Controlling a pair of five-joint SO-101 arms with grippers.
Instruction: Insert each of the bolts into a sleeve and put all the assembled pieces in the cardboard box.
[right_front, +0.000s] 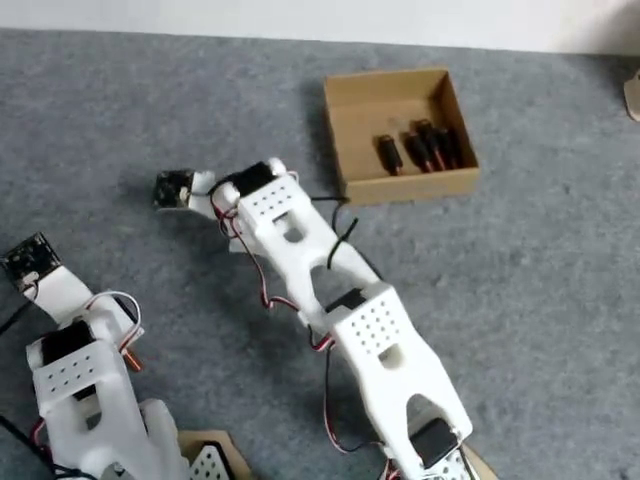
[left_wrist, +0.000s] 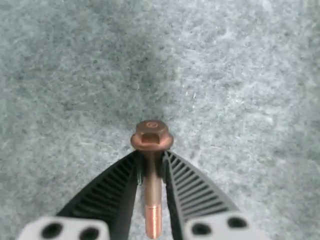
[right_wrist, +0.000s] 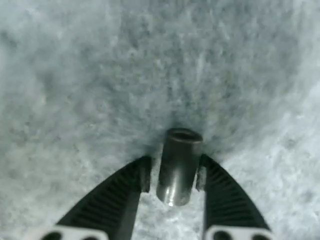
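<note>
My left gripper (left_wrist: 152, 159) is shut on a copper bolt (left_wrist: 152, 150), whose hex head sticks out past the fingertips over the grey carpet. In the high view that bolt (right_front: 130, 356) shows beside the left arm (right_front: 75, 370) at the lower left. My right gripper (right_wrist: 172, 170) is closing on a dark sleeve (right_wrist: 177, 167) just above the carpet, with the sleeve's open end facing away from the fingers. The right arm (right_front: 290, 235) stretches to the table's middle. The cardboard box (right_front: 410, 186) stands at the back right and holds several assembled pieces (right_front: 420, 148).
Grey carpet (right_front: 540, 300) covers the table, with free room right of the right arm and in front of the box. Red and black cables (right_front: 262, 290) hang along the right arm. A pale object (right_front: 632, 95) sits at the far right edge.
</note>
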